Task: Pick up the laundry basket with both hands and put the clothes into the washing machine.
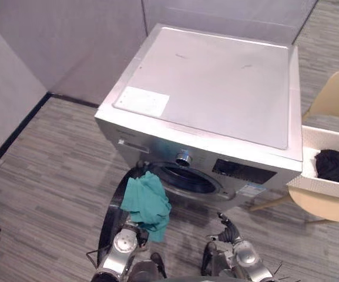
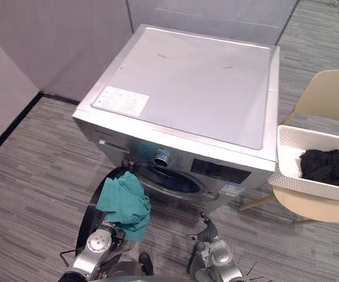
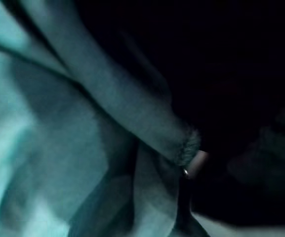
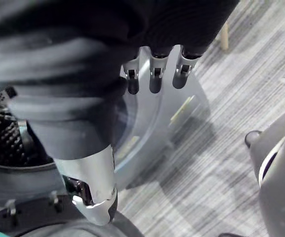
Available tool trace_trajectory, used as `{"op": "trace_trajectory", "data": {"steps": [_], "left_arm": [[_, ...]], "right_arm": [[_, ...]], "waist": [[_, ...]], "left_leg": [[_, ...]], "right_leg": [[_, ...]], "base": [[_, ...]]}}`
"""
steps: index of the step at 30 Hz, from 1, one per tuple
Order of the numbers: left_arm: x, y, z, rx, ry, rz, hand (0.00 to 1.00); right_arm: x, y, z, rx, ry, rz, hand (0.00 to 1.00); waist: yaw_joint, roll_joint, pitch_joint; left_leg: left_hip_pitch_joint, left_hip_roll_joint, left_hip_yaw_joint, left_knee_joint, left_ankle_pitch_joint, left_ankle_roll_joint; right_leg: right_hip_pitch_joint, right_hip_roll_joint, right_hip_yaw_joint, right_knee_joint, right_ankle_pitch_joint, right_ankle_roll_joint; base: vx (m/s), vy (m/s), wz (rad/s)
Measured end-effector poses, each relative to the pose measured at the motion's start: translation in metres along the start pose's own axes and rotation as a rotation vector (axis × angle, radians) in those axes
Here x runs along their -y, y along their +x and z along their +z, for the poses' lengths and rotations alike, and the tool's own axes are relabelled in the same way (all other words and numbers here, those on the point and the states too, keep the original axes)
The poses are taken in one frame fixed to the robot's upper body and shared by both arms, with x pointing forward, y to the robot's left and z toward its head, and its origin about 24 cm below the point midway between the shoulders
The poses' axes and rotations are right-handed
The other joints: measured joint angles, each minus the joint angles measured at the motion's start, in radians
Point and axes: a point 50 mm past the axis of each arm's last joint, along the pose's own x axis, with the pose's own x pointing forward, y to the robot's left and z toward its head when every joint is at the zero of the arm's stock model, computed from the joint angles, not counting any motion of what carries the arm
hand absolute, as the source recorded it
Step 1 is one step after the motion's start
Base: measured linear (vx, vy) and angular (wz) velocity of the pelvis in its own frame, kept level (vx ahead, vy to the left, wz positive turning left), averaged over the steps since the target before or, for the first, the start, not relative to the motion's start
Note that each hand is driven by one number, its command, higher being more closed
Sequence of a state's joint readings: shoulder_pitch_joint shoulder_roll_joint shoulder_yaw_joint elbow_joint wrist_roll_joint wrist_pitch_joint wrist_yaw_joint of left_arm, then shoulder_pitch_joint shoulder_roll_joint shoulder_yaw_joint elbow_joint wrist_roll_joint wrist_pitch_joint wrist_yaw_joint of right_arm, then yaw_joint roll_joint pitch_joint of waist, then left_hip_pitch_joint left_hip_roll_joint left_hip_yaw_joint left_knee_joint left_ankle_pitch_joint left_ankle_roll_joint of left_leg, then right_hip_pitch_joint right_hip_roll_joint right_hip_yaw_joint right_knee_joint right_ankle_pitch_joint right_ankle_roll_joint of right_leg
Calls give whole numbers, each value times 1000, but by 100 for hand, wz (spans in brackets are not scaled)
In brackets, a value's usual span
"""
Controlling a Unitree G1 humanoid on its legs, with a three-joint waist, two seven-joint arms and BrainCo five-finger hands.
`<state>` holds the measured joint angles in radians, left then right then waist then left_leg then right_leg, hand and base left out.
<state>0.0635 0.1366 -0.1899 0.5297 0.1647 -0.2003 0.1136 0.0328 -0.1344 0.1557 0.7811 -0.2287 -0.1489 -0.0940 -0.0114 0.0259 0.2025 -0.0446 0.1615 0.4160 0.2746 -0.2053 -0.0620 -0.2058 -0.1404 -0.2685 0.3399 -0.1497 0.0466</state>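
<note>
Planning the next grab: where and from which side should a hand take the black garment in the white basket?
Pinch the bunched middle of the black garment from straight above: the white basket walls it in all round, leaving its top open.

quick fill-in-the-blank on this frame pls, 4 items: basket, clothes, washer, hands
1. The white basket sits on a beige ____.
2. The garment lying in the basket is ____ in colour.
3. The teal cloth hangs on the robot's ____ side, at the open door of the washing machine.
4. The right hand, low by the machine's front, holds ____.

Missing words: chair; black; left; nothing.
</note>
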Motion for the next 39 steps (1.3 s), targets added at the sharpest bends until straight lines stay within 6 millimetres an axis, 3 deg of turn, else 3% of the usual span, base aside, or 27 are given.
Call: {"op": "trace_trajectory", "data": {"steps": [4, 5, 6, 8, 10, 13, 14, 16, 19, 21, 25, 27, 28, 30, 33, 34, 39], "left_arm": [[-6, 10, 13, 32, -57, 39, 100], [-10, 14, 21, 61, -81, 73, 100], [-12, 17, 27, 78, -104, 98, 100], [-17, 25, 39, 118, -103, 116, 100], [-21, 37, 64, 191, -126, 149, 100], [-27, 49, 93, 277, -130, 190, 100], [-28, 51, 101, 296, -134, 197, 100], [-31, 58, 133, 389, -167, 221, 100], [-33, 58, 171, 509, -194, 236, 100], [-42, 56, 213, 641, -213, 263, 100], [-58, 46, 276, 845, -213, 327, 100], [-82, 34, 320, 974, -177, 420, 100], [-89, 30, 330, 1004, -164, 449, 100], [-114, 10, 372, 1131, -129, 550, 100], [-128, -11, 409, 1230, -99, 644, 100], [-134, -15, 417, 1237, -88, 677, 0], [-156, -26, 449, 1224, -12, 799, 0]], "right_arm": [[16, 5, 6, 18, -30, -51, 0], [19, 9, 13, 37, -34, -67, 0], [28, 15, 26, 74, -43, -94, 0], [39, 19, 41, 122, -16, -149, 0], [47, 22, 59, 179, 1, -191, 0], [47, 25, 82, 251, 24, -214, 0], [47, 26, 89, 272, 31, -221, 0], [53, 25, 122, 384, 50, -257, 0], [61, 20, 153, 499, 85, -301, 0], [66, 10, 182, 614, 142, -340, 0], [71, -1, 200, 705, 175, -376, 0], [76, -15, 216, 811, 191, -395, 0], [77, -18, 220, 838, 194, -398, 0], [79, -28, 227, 907, 217, -411, 0], [83, -39, 229, 948, 237, -434, 0], [84, -41, 231, 963, 241, -436, 0], [84, -53, 238, 1048, 242, -423, 0]], "waist": [[-21, 1, 65], [-15, -6, 97], [-3, 7, 117], [-6, -6, 154], [-10, -14, 211], [-12, -18, 235], [-12, -23, 246], [-7, -30, 281], [0, -35, 293], [-2, -41, 303], [-3, -54, 315], [-15, -63, 320], [-22, -65, 321], [-35, -79, 328], [-42, -91, 334], [-48, -97, 337], [-62, -110, 344]], "left_leg": [[-157, 50, -85, 307, -4, 2], [-209, 47, -156, 370, -40, 1], [-229, 43, -214, 372, -72, 3], [-275, 42, -220, 434, -125, -12], [-375, 50, -218, 551, -176, -4], [-532, 87, -223, 705, -291, 6], [-562, 96, -223, 743, -299, 11], [-686, 126, -227, 867, -337, 29], [-820, 158, -232, 947, -347, 36], [-945, 181, -248, 1021, -348, 39], [-1090, 208, -278, 1148, -370, 38], [-1169, 225, -290, 1220, -388, 37], [-1187, 226, -293, 1232, -390, 37], [-1239, 238, -303, 1271, -395, 36], [-1292, 243, -318, 1298, -398, 34], [-1306, 244, -319, 1303, -398, 34], [-1360, 254, -319, 1320, -398, 36]], "right_leg": [[-59, -1, 5, 103, -18, -19], [-85, 0, 30, 143, -31, -36], [-154, 22, 53, 220, -47, -43], [-251, 8, 77, 337, -80, -42], [-367, -3, 100, 452, -99, -43], [-541, -4, 114, 591, -146, -43], [-573, -4, 121, 620, -149, -44], [-694, -3, 132, 703, -159, -45], [-818, -4, 125, 744, -154, -50], [-931, -2, 117, 789, -148, -51], [-1073, 0, 117, 894, -127, -66], [-1160, 4, 120, 956, -128, -78], [-1178, 4, 121, 966, -128, -79], [-1230, 10, 122, 995, -125, -85], [-1275, 17, 116, 1008, -120, -91], [-1288, 17, 116, 1010, -118, -89], [-1341, 23, 117, 1013, -104, -96]], "base": [[0, -89, -20], [-121, 52, -66], [-140, 54, -90], [-165, 14, -54], [-256, -1, -25], [-259, -11, -27], [-331, -14, -26], [-295, 26, -29], [-242, 36, -32], [-190, 10, -23], [-116, -40, -13], [-47, -41, -22], [-40, -37, -13], [-37, -33, -13], [-24, -21, -12], [-13, -13, -7], [7, -14, -8]]}}
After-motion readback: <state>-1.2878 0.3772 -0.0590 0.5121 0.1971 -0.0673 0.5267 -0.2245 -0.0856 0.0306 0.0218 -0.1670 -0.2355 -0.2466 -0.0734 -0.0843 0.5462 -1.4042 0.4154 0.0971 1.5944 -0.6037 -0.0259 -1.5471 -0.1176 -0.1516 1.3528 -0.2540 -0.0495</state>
